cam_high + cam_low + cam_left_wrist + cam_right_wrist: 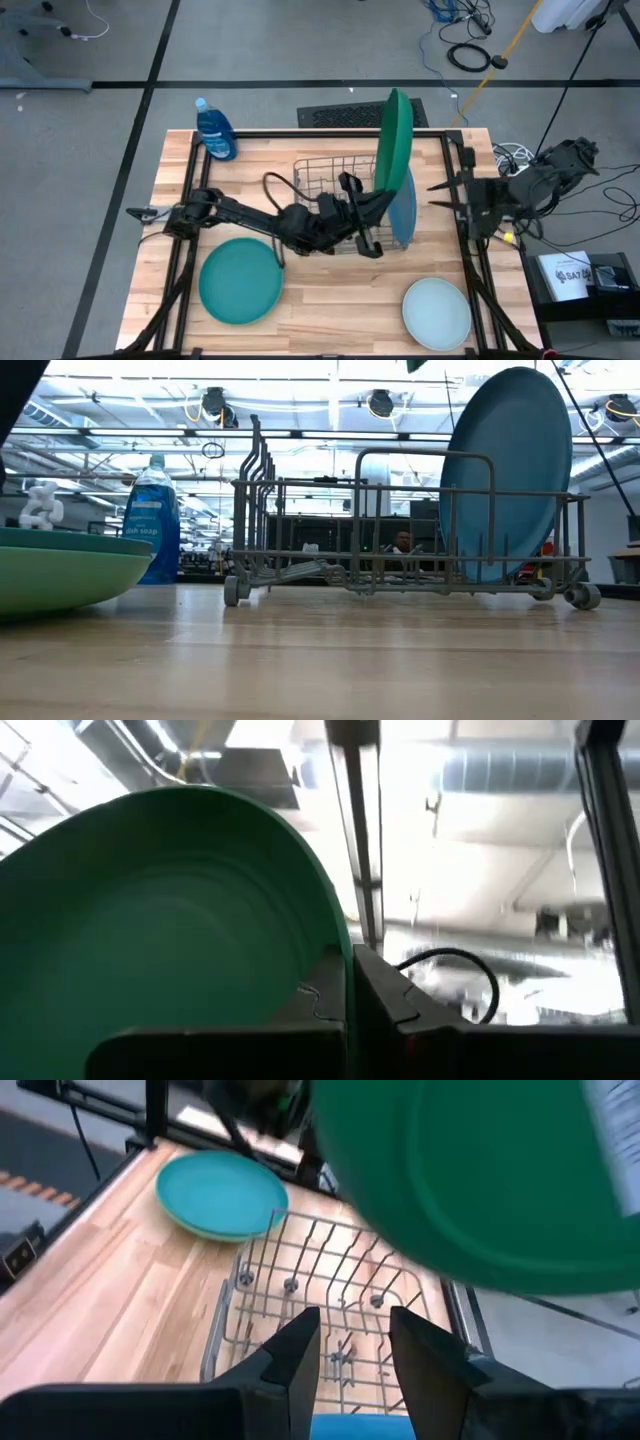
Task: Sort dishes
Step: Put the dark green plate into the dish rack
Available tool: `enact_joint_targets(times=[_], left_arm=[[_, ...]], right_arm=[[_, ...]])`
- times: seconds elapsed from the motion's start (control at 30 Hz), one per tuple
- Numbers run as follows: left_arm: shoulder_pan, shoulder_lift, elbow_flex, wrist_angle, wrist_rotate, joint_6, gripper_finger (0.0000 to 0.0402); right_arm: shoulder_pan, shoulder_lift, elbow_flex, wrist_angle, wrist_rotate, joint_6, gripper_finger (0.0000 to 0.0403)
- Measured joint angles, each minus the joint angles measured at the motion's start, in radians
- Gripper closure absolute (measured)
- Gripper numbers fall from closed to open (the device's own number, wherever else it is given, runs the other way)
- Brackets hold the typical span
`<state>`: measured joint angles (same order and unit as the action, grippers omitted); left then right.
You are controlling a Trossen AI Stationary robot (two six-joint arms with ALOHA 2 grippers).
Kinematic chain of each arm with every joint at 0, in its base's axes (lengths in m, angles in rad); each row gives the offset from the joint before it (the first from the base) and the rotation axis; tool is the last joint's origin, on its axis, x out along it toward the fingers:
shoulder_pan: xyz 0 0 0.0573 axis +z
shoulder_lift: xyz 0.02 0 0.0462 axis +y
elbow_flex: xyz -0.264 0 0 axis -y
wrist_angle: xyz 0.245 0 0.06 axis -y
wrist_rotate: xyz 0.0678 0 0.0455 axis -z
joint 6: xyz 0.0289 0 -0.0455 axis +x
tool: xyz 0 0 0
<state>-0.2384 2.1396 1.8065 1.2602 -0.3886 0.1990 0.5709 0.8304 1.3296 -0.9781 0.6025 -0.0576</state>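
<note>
Because the green plate [392, 140] is stiff, smooth and slippery, the left claw [372, 205] pinches its rim; the right claw [352, 1342] waits part open above the table's right side.

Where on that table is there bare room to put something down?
Bare wood lies between the teal plate and pale mint plate, and between the soap bottle and wire rack. It's crowded at the rack, where the left fingers hold the green plate.
</note>
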Motion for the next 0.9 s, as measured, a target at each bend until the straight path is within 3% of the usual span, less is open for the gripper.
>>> enact_joint_targets(times=[0.13, 0.4, 0.67, 0.9], left_arm=[[0.014, 0.099, -0.002, 0.124, -0.03, -0.074, 0.0401], [-0.014, 0.209, -0.002, 0.283, -0.313, -0.047, 0.0401], [-0.022, 0.225, -0.002, 0.166, -0.565, -0.427, 0.0401], [0.005, 0.224, 0.052, 0.004, -0.555, -0.669, 0.0401]], right_arm=[[0.0, -0.04, 0.0, 0.0, 0.003, 0.017, 0.0287], [0.0, -0.073, 0.0, -0.002, 0.005, 0.037, 0.0287], [0.0, -0.073, 0.0, -0.004, 0.058, 0.003, 0.0287], [0.0, -0.071, 0.0, -0.003, 0.056, -0.007, 0.0287]])
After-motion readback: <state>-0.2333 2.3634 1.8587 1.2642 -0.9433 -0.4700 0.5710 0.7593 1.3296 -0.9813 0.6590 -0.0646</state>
